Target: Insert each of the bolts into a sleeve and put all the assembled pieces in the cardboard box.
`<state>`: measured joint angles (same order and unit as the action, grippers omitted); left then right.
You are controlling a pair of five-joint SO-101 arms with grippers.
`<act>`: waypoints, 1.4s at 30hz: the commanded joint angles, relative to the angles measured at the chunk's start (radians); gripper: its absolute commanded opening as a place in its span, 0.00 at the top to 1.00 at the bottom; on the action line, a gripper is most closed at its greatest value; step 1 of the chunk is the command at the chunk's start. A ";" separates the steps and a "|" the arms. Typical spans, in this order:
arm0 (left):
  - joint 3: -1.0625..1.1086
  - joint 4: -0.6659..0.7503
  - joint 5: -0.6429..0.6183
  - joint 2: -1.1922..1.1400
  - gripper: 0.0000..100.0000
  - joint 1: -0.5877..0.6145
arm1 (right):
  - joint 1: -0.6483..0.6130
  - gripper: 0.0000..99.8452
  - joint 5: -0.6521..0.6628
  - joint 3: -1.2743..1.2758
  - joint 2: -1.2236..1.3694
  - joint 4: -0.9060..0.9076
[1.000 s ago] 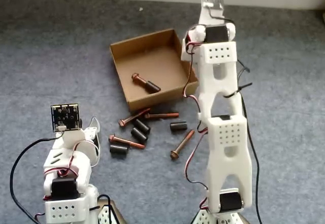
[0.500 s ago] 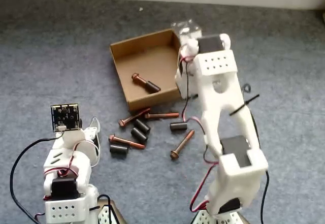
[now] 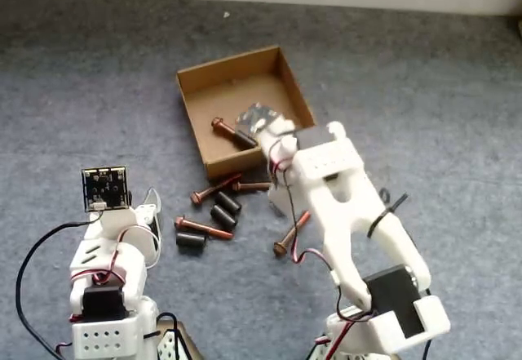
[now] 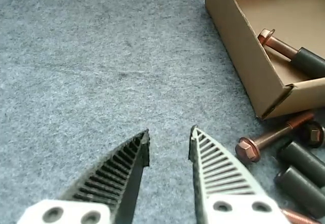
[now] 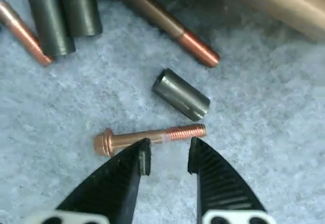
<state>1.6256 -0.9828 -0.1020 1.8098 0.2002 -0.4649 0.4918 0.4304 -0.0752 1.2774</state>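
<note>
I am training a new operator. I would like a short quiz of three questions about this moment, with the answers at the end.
1. True or false: the cardboard box already holds one bolt inserted in a sleeve.
2. The right gripper is: A) shut on a sleeve; B) open, just over a loose bolt on the carpet; C) inside the box.
3. Fill in: the left gripper is ___, over bare carpet near a corner of the box.
Key: 1 true; 2 B; 3 open.
</note>
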 commanded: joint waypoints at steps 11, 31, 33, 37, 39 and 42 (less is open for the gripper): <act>-0.005 0.018 0.003 0.005 0.84 0.008 | -0.036 0.88 0.063 0.124 0.053 -0.266; -0.005 0.015 0.003 0.005 0.84 0.008 | 0.030 0.88 0.258 -0.008 0.302 -0.268; -0.005 0.015 0.003 0.005 0.84 0.008 | 0.030 0.89 0.255 -0.007 0.303 -0.269; -0.004 0.015 0.003 0.005 0.84 0.008 | 0.033 1.00 0.250 -0.012 0.292 -0.259; -0.004 0.015 0.003 0.005 0.84 0.008 | 0.042 0.99 0.192 -0.008 0.249 -0.226; -0.004 0.014 0.003 0.005 0.84 0.008 | 0.047 1.00 0.095 -0.005 0.140 -0.157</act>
<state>1.6256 -0.9828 -0.1020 1.8098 0.2002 -0.4312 0.6667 0.4365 0.1657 1.0472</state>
